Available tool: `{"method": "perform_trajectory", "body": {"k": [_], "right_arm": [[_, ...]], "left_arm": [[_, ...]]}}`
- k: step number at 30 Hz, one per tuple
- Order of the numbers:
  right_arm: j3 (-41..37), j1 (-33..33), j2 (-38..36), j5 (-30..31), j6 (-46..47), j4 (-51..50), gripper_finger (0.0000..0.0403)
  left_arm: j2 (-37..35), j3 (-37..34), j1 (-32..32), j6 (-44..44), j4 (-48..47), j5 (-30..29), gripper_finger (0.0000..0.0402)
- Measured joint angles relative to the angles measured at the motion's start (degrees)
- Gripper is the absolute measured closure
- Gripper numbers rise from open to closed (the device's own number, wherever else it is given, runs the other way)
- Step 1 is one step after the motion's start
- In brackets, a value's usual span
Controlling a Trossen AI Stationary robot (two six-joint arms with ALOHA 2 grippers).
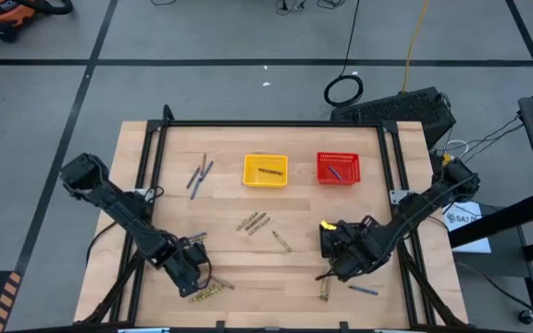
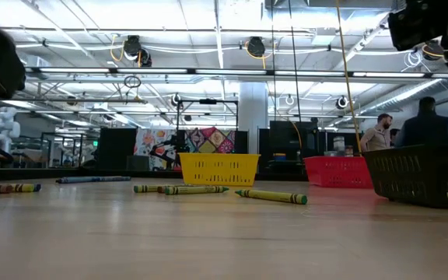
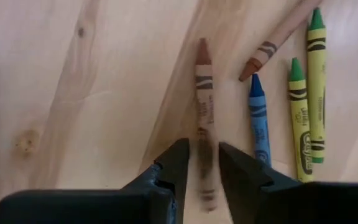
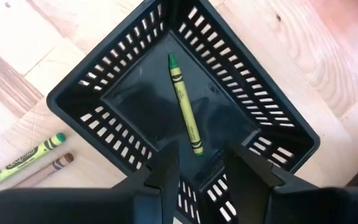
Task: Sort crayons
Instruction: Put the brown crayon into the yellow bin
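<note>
- Left gripper (image 3: 199,163), near the bench's front edge, straddles a brown crayon (image 3: 204,106), jaws apart, ungrasped; closing off-centre could roll it into neighbouring crayons (image 3: 303,118).
- Right gripper (image 4: 199,163) hangs released above the black basket (image 4: 278,109) holding a green crayon (image 4: 185,112).
- Farther back: the yellow basket (image 1: 266,170) and red basket (image 1: 339,168).

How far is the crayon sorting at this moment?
Done: one crayon lies in each of the yellow basket, the red basket and the black basket. In hand: the left gripper, open, straddles a brown crayon on the table. The right gripper hangs open over the black basket. Left: many loose crayons.
</note>
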Motion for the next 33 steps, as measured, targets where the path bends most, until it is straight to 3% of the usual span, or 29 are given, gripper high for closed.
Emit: {"method": "perform_trajectory", "body": {"k": [23, 33], "right_arm": [[0.0, 3.0, 0.0, 0.0, 2.9, 2.4, 0.0291], [0.0, 3.0, 0.0, 0.1, 4.0, 2.9, 0.0291]], "left_arm": [[1.6, 0.1, -4.3, -7.5, -4.6, -4.2, 0.0311], [1.6, -0.1, -5.8, -5.5, -4.0, -5.0, 0.0393]]}}
